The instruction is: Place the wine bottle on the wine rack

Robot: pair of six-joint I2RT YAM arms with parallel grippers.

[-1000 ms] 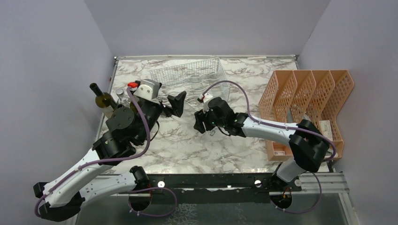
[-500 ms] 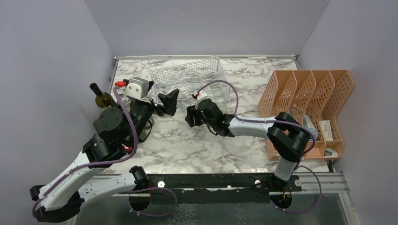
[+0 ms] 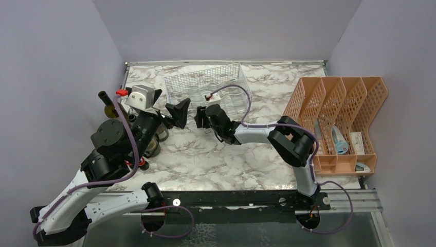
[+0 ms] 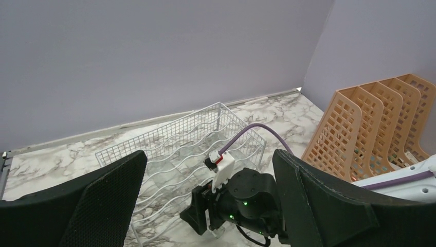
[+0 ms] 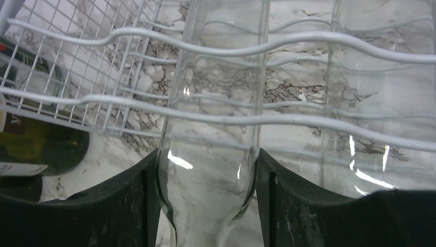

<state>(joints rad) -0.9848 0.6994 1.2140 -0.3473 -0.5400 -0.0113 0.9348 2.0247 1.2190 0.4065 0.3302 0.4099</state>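
The white wire wine rack (image 3: 205, 87) stands at the back middle of the table. It also shows in the left wrist view (image 4: 169, 139). My right gripper (image 3: 202, 117) is at the rack's front edge, shut on a clear glass wine bottle (image 5: 211, 139) at its shoulder. The bottle's body reaches into the rack (image 5: 329, 37), and wavy wires cross in front of it. A second clear bottle (image 5: 380, 103) lies in the rack to its right. My left gripper (image 3: 177, 112) is open and empty, just left of the right gripper (image 4: 205, 211).
A dark green bottle (image 3: 109, 107) stands at the table's left edge and shows through the mesh (image 5: 36, 149). An orange perforated divider tray (image 3: 339, 103) holding small items stands at the right. My left arm (image 3: 118, 139) fills the near left.
My right gripper has moved left and back toward the rack with the clear bottle. My left gripper has drawn back to the left, still open.
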